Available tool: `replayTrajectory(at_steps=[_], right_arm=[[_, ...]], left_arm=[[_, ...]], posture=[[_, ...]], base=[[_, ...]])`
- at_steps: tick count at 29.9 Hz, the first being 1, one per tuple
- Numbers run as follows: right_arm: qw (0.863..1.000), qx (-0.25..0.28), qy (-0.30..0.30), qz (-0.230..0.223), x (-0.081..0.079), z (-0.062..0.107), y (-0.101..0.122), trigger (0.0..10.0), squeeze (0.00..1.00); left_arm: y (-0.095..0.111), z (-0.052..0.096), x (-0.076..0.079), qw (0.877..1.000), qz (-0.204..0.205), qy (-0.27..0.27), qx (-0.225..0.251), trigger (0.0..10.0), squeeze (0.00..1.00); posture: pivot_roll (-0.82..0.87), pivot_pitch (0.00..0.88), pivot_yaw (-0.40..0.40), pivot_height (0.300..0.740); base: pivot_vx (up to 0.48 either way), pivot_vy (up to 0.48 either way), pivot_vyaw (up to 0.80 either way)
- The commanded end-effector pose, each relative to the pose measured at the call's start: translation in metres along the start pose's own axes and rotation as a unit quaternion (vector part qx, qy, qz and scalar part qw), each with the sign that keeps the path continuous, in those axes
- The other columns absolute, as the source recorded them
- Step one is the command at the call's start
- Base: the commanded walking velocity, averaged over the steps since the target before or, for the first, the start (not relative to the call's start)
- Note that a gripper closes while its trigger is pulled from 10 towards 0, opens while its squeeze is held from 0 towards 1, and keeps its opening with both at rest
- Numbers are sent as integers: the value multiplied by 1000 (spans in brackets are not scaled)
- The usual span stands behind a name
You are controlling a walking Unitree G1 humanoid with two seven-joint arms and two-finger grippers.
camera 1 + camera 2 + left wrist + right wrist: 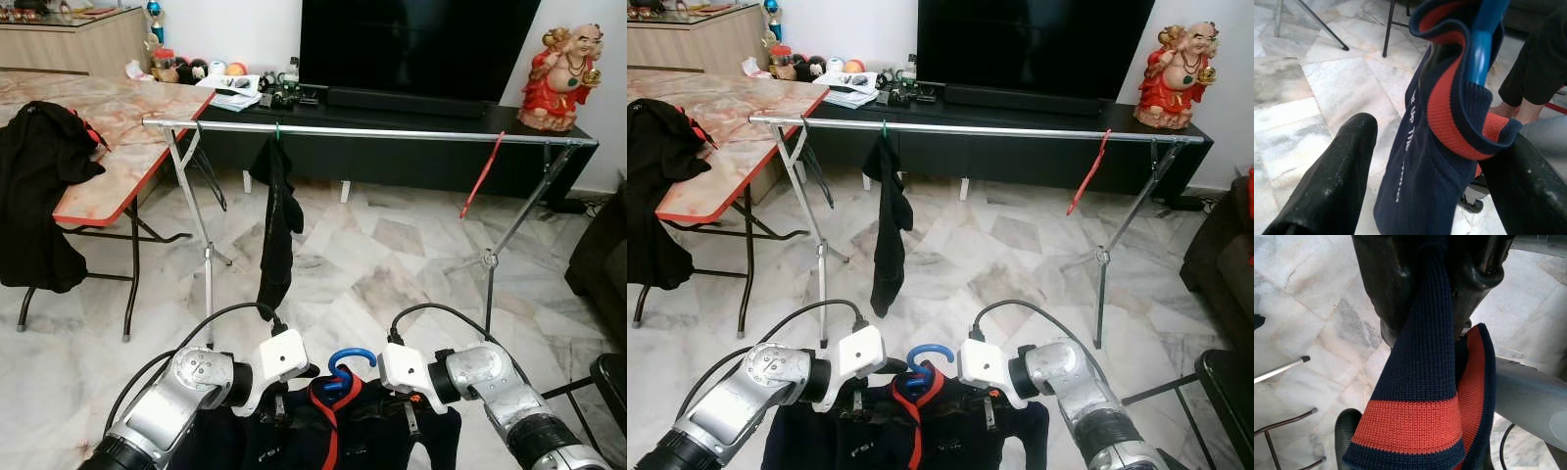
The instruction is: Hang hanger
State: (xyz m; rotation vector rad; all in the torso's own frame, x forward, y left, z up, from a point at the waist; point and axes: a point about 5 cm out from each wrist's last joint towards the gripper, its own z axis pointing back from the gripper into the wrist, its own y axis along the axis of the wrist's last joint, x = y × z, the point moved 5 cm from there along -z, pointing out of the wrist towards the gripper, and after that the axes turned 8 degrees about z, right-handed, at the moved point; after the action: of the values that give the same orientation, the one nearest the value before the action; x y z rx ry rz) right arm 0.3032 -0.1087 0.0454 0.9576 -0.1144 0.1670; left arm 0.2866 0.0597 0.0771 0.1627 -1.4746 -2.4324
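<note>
Low before the rail (pixel 392 131): only the right jaws hold the navy shirt (pixel 343 431) on its blue hanger (pixel 350 364).
The right gripper (pixel 411 416) pinches only fabric; lifting unevenly could slide the shirt off, or the hook could miss.

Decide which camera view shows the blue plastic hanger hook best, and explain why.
The left eye view: the blue plastic hanger hook shows its whole curve above the navy and red garment, between both grippers. The right eye view shows it similarly. The left wrist view catches only its straight stem; the right wrist view shows just knit fabric.
</note>
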Motion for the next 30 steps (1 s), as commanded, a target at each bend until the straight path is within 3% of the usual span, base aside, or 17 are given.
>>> replayTrajectory(at_steps=[1,2,3,4,14,15,16,17,18,28,30], right_arm=[[1000,13,-7,15,6,0,10,0,0],[1000,13,-8,14,7,0,10,0,0],[1000,14,-9,14,7,0,11,0,0],[1000,15,-12,14,9,0,11,0,0],[999,21,-33,11,19,3,17,0,0],[999,22,-35,12,20,4,19,0,0],[999,22,-35,12,20,4,19,0,0],[999,22,-35,13,21,4,19,0,0],[999,23,-35,13,21,4,20,0,0],[999,24,-36,15,26,10,23,0,0],[999,24,-35,15,26,11,24,0,0]], left_arm=[[6,1,-5,1000,-7,7,1,7608,0],[6,1,-4,1000,-5,6,2,3294,0],[5,1,-4,1000,-3,5,2,3294,0],[4,0,-3,1000,-2,6,0,0,0],[-3,-2,0,1000,5,-4,-21,0,0],[-5,-2,1,1000,6,-6,-27,941,0],[-5,-2,1,1000,6,-6,-27,941,0],[-6,-3,1,1000,7,-5,-28,7373,0],[-6,-2,1,1000,8,-5,-29,9686,0],[-11,-1,2,999,16,-20,-45,10000,0],[-12,-1,3,998,14,-27,-49,9451,0]], posture=[[61,0,-68,740],[61,0,-68,740],[61,0,-68,740],[60,0,-69,740],[62,0,-70,740],[62,0,-70,740],[62,0,-70,740],[63,0,-69,740],[63,0,-69,740],[65,0,-66,740],[64,0,-66,740]], base=[[0,0,0],[0,0,0],[0,0,0],[0,0,0],[0,0,0],[0,0,0],[0,0,0],[0,0,0],[0,0,0],[0,0,0],[0,0,0]])
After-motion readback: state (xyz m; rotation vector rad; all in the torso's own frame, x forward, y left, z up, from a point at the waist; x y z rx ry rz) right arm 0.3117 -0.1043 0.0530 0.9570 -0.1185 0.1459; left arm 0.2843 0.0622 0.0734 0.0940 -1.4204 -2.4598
